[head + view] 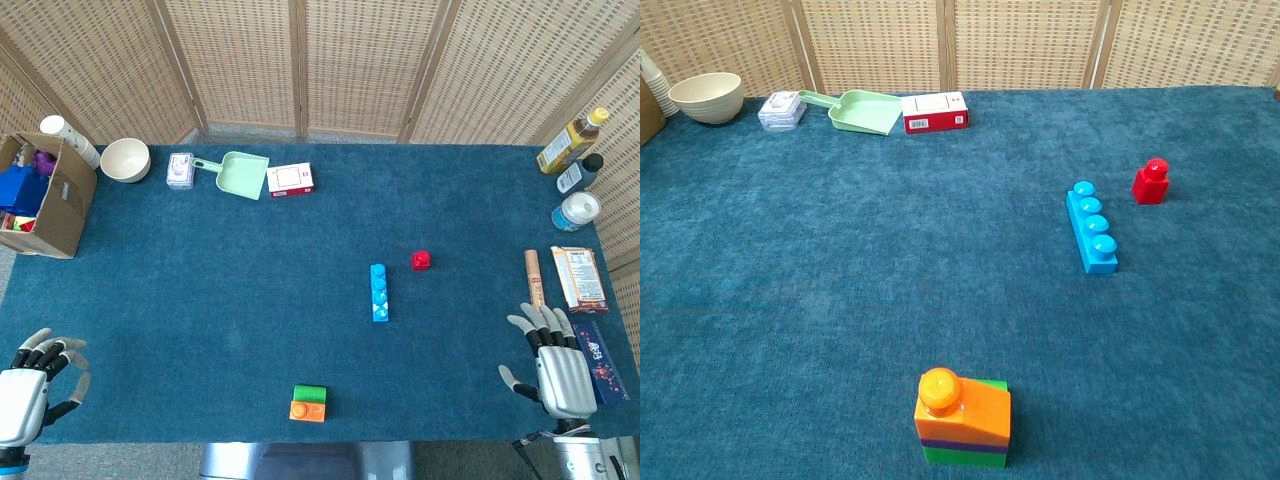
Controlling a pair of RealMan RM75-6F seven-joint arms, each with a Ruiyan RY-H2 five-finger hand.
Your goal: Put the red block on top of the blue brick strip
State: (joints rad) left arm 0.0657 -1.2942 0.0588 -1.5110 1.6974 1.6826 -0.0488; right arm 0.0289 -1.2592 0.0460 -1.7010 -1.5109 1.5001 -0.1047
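A small red block (421,260) (1151,182) sits on the blue carpet, just right of and slightly beyond the far end of the blue brick strip (379,292) (1091,226); the two are apart. The strip lies flat with its studs up. My right hand (553,360) hovers at the table's near right edge, fingers spread, holding nothing, well to the right of both pieces. At the near left corner my left hand (35,378) holds nothing, fingers apart and somewhat curled. The chest view shows neither hand.
An orange and green block stack (309,403) (963,420) stands near the front edge. Along the back are a bowl (125,159), a green dustpan (240,174), a red-white box (291,179). A cardboard box (45,195) sits far left; bottles (572,141) and packets (580,278) crowd the right side.
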